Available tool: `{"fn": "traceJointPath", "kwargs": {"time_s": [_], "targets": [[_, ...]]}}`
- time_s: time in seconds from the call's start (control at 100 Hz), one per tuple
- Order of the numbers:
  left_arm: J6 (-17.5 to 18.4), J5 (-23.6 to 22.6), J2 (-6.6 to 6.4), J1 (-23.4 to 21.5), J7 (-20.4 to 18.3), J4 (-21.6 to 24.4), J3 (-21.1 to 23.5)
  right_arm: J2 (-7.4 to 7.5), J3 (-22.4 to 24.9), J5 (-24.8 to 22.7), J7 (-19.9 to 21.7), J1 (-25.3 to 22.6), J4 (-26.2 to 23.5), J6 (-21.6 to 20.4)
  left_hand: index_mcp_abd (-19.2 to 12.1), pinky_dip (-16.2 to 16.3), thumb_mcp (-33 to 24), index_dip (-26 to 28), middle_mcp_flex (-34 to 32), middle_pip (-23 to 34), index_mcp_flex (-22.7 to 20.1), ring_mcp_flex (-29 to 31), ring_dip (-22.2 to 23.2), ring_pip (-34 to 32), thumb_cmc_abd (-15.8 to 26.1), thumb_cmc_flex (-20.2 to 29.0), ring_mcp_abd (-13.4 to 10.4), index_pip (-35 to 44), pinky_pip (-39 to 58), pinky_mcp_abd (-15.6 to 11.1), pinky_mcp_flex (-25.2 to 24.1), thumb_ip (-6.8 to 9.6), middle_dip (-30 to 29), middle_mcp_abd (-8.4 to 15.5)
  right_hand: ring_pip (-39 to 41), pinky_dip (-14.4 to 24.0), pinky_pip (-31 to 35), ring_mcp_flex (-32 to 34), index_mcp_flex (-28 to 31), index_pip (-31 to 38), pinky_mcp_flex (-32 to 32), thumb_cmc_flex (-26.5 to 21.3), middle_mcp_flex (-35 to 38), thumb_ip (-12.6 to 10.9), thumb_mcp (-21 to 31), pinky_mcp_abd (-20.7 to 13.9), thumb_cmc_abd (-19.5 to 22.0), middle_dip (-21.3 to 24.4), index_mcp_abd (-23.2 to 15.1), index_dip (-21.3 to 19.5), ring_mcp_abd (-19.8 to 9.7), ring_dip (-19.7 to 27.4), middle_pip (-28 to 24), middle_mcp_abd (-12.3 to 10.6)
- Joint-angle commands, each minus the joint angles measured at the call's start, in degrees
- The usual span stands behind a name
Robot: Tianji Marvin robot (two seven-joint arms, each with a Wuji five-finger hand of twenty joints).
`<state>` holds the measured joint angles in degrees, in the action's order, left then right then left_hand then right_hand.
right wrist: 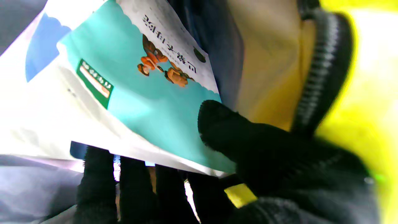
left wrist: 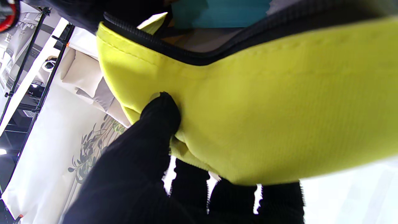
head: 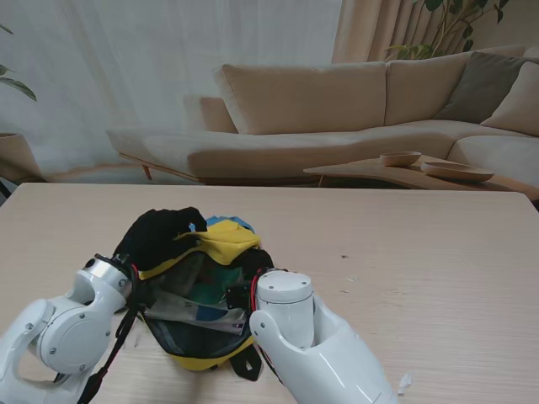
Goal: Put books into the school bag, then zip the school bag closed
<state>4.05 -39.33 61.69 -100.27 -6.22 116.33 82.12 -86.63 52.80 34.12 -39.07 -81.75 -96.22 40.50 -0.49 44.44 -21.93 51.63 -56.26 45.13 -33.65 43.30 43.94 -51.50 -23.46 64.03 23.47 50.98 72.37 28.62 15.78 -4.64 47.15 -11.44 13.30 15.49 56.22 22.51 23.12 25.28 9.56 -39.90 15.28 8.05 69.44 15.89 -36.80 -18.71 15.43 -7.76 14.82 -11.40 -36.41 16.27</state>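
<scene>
Book (right wrist: pixel 133 102) and bag mouth are what matters: the teal-and-white cover sits loose in the part-open right hand (right wrist: pixel 236 161), thumb on its face and the other fingers (right wrist: pixel 96 180) behind it, already inside the opening of the yellow school bag (head: pixel 221 246), which lies on the table (head: pixel 421 269) near me, left of centre. From the stand's view the bag's mouth gapes toward about 6 o'clock, and the book's long axis seems to run roughly from 4 to 10 o'clock, into the pocket. At about 10 o'clock of the opening, the left hand (head: pixel 160 234) grips the yellow upper flap, thumb (left wrist: pixel 161 115) pressed into the cloth, holding the mouth wide. The right hand is plainly the nearer one for pushing the book deeper; the zipper (left wrist: pixel 174 49) lies unclosed.
</scene>
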Motion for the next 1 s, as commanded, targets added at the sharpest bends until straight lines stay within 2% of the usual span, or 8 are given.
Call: {"fn": "traceJointPath", "kwargs": {"time_s": [0.0, 0.24, 0.29, 0.4, 0.67, 0.84, 0.92, 0.99], "targets": [[-0.3, 0.0, 0.27, 0.2, -0.8, 0.3, 0.1, 0.34, 0.5, -0.8, 1.5, -0.7, -1.6, 0.7, -4.6, 0.0, 0.6, 4.0, -0.7, 0.2, -0.7, -0.4, 0.1, 0.1, 6.3, 4.4, 1.4, 5.6, 1.5, 1.6, -0.9, -0.37, 0.6, 1.4, 0.0, -0.2, 0.3, -0.5, 0.8, -1.1, -0.3, 2.1, -0.5, -1.5, -2.1, -0.3, 0.2, 1.1, -0.5, 1.6, 0.2, 0.4, 0.7, 1.3], [-0.6, 0.3, 0.21, 1.1, -1.3, -0.4, -0.3, 0.11, 1.9, -4.8, 4.9, -0.2, -1.2, 5.6, -4.5, 0.0, 0.6, 3.9, -0.7, 0.3, -0.6, -0.4, 0.1, 0.1, 6.4, 4.4, 1.3, 5.6, 1.5, 1.6, -0.9, -0.35, 0.6, 1.4, 16.5, 6.2, 14.1, 15.8, 18.4, 5.1, 16.2, -4.6, 21.4, -2.1, -0.5, 6.6, 4.1, -0.2, -2.2, -2.3, 4.8, -7.3, -0.5, 2.9], [-0.6, 0.4, 0.23, 1.2, -1.2, -0.5, -0.4, -0.22, 1.8, -5.0, 4.9, 0.4, -0.1, 5.9, -4.5, 0.0, 0.6, 3.9, -0.7, 0.3, -0.6, -0.4, 0.1, 0.1, 6.4, 4.5, 1.4, 5.6, 1.5, 1.6, -0.9, -0.33, 0.6, 1.4, 19.5, 6.7, 16.4, 21.1, 22.5, 9.8, 21.0, -6.4, 27.9, 2.9, 0.8, 7.7, 2.2, -0.3, -3.3, -1.8, 5.6, -8.1, -0.3, 2.7], [-0.5, 0.2, 0.17, 1.2, -1.4, -0.5, -0.4, -0.74, 1.2, -4.9, 4.6, 1.6, 2.2, 5.8, -4.6, 0.0, 0.7, 3.8, -0.7, 0.3, -0.6, -0.3, 0.1, 0.1, 6.4, 4.4, 1.4, 5.6, 1.5, 1.7, -0.9, -0.34, 0.6, 1.3, 23.7, 6.0, 20.4, 31.1, 28.3, 23.1, 30.0, -8.9, 40.0, 6.5, 3.7, 9.9, -2.4, 0.9, -5.6, 0.3, 6.8, -8.4, 0.6, 2.6], [0.0, 0.1, 0.15, 1.0, -1.4, -0.3, -0.5, -1.61, -0.6, -4.3, 4.1, 3.5, 6.2, 4.4, -4.6, 0.0, 0.7, 3.8, -0.9, 0.3, -0.7, -0.4, 0.1, 0.1, 6.3, 4.4, 1.3, 5.6, 1.5, 1.6, -1.0, -0.28, 0.5, 1.3, 25.7, 3.3, 22.0, 38.1, 32.1, 28.3, 37.3, -9.5, 46.2, 7.3, 5.4, 11.5, -4.9, 1.5, -6.9, -1.9, 7.5, -7.3, 0.2, 3.1], [0.3, -0.2, 0.1, 0.8, -1.5, -0.1, -0.5, -1.29, -1.1, -5.1, 5.0, 3.5, 6.2, 4.0, -4.6, 0.0, 0.7, 3.7, -0.8, 0.3, -0.7, -0.3, 0.1, 0.1, 6.2, 4.4, 1.3, 5.6, 1.5, 1.6, -1.0, -0.28, 0.5, 1.3, 18.8, -0.5, 17.2, 31.4, 26.4, 20.0, 31.2, -7.5, 38.7, 6.2, 0.8, 11.5, -2.4, 1.7, -3.3, 3.1, 7.3, -4.9, 3.6, 3.6], [0.3, -0.1, 0.13, 0.9, -1.4, -0.2, -0.5, -0.19, -0.6, -6.4, 7.6, 3.0, 5.0, 4.4, -4.6, 0.0, 0.6, 3.7, -0.8, 0.3, -0.7, -0.4, 0.1, 0.1, 6.3, 4.4, 1.4, 5.6, 1.5, 1.6, -0.9, -0.26, 0.5, 1.3, 15.4, 0.8, 15.6, 25.9, 26.4, -1.7, 27.5, -1.7, 30.5, 0.0, -1.2, 10.6, -0.6, 1.3, -1.6, -6.8, 7.2, -5.4, 4.2, 4.6], [0.0, -0.1, 0.09, 1.0, -1.6, -0.4, -0.5, 0.48, -0.1, -7.8, 8.9, 2.5, 3.9, 4.8, -4.6, 0.0, 0.6, 3.7, -0.8, 0.3, -0.6, -0.4, 0.1, 0.2, 6.3, 4.4, 1.3, 5.6, 1.5, 1.6, -1.0, -0.28, 0.5, 1.3, 14.4, 1.3, 15.9, 23.6, 23.4, -7.6, 27.2, 1.9, 25.8, -1.7, 0.1, 10.5, -3.1, 0.9, 0.0, -8.0, 7.5, -5.2, 3.9, 5.6]]}}
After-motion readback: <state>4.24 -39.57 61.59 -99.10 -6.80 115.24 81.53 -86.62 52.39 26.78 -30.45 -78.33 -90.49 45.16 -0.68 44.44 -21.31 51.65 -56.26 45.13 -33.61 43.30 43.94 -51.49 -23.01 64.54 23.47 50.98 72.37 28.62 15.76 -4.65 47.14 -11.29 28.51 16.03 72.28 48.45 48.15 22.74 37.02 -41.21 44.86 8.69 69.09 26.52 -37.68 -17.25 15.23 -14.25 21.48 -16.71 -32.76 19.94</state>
